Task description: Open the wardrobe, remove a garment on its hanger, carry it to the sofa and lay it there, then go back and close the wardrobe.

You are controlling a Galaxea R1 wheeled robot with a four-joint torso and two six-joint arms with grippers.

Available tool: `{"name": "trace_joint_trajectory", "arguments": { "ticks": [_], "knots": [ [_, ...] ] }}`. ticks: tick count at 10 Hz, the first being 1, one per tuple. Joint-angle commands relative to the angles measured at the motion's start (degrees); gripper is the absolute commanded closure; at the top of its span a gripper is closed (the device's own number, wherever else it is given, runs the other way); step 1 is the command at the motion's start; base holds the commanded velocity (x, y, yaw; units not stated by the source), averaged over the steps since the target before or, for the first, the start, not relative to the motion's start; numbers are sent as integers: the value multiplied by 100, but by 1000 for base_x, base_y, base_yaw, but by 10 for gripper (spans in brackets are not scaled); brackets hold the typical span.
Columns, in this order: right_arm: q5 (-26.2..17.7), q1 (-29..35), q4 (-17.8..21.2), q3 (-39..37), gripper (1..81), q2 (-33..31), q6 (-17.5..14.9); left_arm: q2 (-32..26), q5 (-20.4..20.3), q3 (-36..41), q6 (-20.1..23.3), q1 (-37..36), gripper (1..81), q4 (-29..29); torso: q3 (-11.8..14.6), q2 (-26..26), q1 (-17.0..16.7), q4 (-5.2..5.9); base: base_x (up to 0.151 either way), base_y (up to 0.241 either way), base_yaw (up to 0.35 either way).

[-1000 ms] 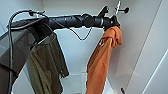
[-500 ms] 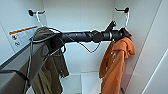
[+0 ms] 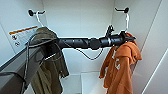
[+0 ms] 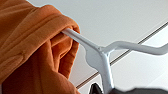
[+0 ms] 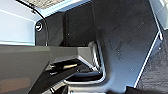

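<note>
The wardrobe [image 3: 80, 22] stands open. Inside hang two clothes: the orange garment [image 3: 121, 67] and one green jacket [image 3: 48, 67]. The left gripper [image 3: 128, 38] reaches its hanger [image 4: 100, 53]; whether the fingers are closed cannot be told. It should carry the hanger out of the wardrobe.

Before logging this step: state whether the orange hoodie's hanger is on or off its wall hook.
Off. The white hanger is off the dark hook, bearing the orange hoodie; the left hand is at its neck.
</note>
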Motion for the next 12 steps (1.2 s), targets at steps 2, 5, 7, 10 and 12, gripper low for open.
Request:
{"name": "trace_joint_trajectory", "arguments": {
  "ticks": [2,5,7,10,12],
  "knots": [
    [-254,170,-54,65,10,71,-29,-862,-897,937,235,-724,811,-65,0,0,0,0,0,0,0],
    [-254,179,-54,65,10,71,-29,-1126,-826,1096,245,-539,811,32,0,0,0,0,0,0,0],
    [-254,188,-45,65,10,71,-29,-1144,-730,1122,245,-537,811,32,0,0,0,0,0,0,0],
    [-254,188,-45,65,10,71,-29,-1144,-730,1140,245,-494,811,40,0,0,0,0,-21,0,0],
    [-254,188,-45,65,10,70,-29,-1144,-730,1140,245,-433,811,32,-2,5,9,0,-90,0,0]
  ]
}}
